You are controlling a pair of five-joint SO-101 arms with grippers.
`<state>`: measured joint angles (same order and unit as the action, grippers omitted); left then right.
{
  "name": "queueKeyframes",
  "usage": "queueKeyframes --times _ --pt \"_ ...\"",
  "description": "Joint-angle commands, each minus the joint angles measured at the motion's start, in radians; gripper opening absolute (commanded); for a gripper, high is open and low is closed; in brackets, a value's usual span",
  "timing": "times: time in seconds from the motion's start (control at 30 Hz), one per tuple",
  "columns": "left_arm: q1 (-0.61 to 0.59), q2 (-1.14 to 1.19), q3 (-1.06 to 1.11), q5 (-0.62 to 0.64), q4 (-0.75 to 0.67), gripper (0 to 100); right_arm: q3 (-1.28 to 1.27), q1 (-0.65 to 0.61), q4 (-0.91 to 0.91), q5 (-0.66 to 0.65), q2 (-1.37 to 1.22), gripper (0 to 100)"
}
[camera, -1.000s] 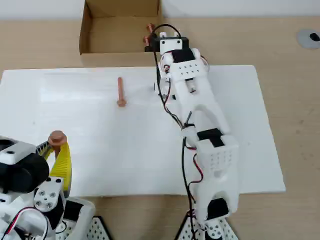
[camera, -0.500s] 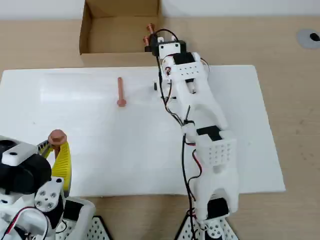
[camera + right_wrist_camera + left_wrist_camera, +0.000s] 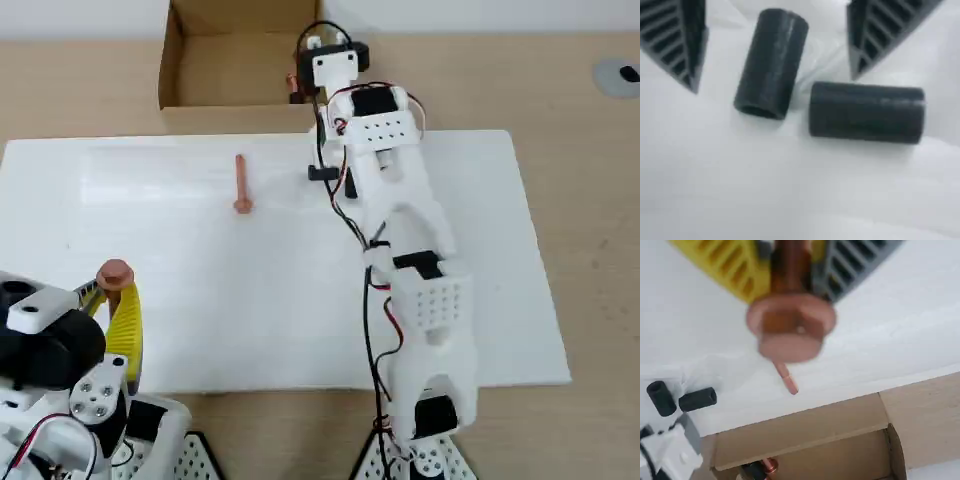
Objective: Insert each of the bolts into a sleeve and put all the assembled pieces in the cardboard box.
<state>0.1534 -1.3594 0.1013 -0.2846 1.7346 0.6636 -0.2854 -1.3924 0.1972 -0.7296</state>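
The left gripper (image 3: 113, 287), at the white mat's (image 3: 200, 330) 9 o'clock, is clamped on a copper bolt (image 3: 114, 272), a second bolt (image 3: 242, 183) is laid at 11 o'clock, and the right gripper (image 3: 775, 70) is spread over two sleeves (image 3: 867, 112) at 12 o'clock.

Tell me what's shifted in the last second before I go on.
The right arm's wrist swung away from its base, toward the cardboard box. The left pincer stayed shut on its bolt; the loose bolt on the sheet did not move.
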Motion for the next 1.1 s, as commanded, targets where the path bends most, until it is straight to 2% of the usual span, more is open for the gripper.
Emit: queueKeyframes --times 0.0,0.33,0.63,1.07 --pt "0.008 0.002 -0.003 -0.005 -0.028 1 0.058 0.027 -0.006 -0.008 -0.03 23.1" --pt "0.008 0.002 -0.003 -0.005 -0.028 1 0.062 0.03 -0.023 -0.003 -0.09 23.1" --pt "0.008 0.002 -0.003 -0.005 -0.028 1 0.268 0.028 -0.221 -0.002 -0.096 23.1" --pt "0.006 0.002 -0.003 -0.003 -0.048 1 0.278 0.03 -0.218 -0.002 -0.231 23.1"
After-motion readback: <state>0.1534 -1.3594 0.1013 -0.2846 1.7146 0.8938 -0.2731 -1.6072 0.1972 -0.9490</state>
